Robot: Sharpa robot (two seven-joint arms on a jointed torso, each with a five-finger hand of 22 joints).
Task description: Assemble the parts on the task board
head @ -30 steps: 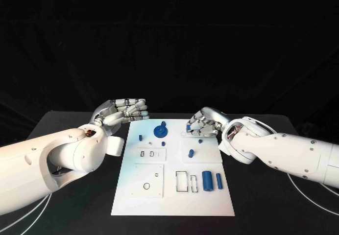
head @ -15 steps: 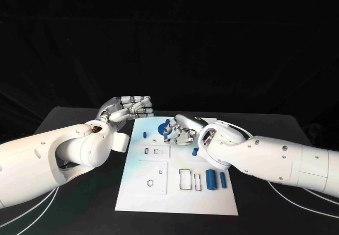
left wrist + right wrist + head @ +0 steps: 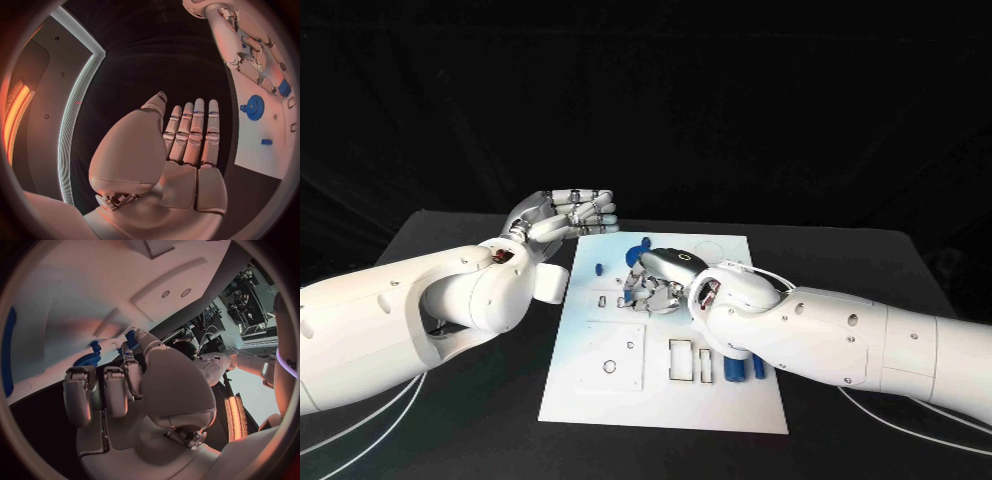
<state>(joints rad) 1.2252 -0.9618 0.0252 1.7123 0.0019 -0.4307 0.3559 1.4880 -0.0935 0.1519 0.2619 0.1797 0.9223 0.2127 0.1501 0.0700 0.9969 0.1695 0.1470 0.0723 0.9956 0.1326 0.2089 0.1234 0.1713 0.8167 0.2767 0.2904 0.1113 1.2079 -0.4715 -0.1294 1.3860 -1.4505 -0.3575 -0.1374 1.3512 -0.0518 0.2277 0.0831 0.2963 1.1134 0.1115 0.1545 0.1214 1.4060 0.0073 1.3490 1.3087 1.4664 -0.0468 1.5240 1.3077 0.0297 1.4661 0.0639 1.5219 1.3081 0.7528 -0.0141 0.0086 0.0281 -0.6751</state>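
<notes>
1. A black table (image 3: 473, 400) under a dark backdrop carries one white task board (image 3: 617, 400), a rectangle whose long axis runs from the lower centre of the frame up toward its middle.
2. At upper left of the board, the left hand (image 3: 567, 213) hangs just past the board's far left corner; the left wrist view shows its fingers (image 3: 194, 132) straight and side by side, holding nothing.
3. Near the board's far end one blue gear (image 3: 638, 256) sits partly hidden behind the right hand.
4. The right hand (image 3: 661, 280) lies over the board's middle, fingers curled downward; a small blue part (image 3: 131, 335) shows at its fingertips, but whether it is pinched I cannot tell.
5. Two blue cylinders (image 3: 733, 372) lie lengthwise along the board in the lower right, partly under the right forearm.
</notes>
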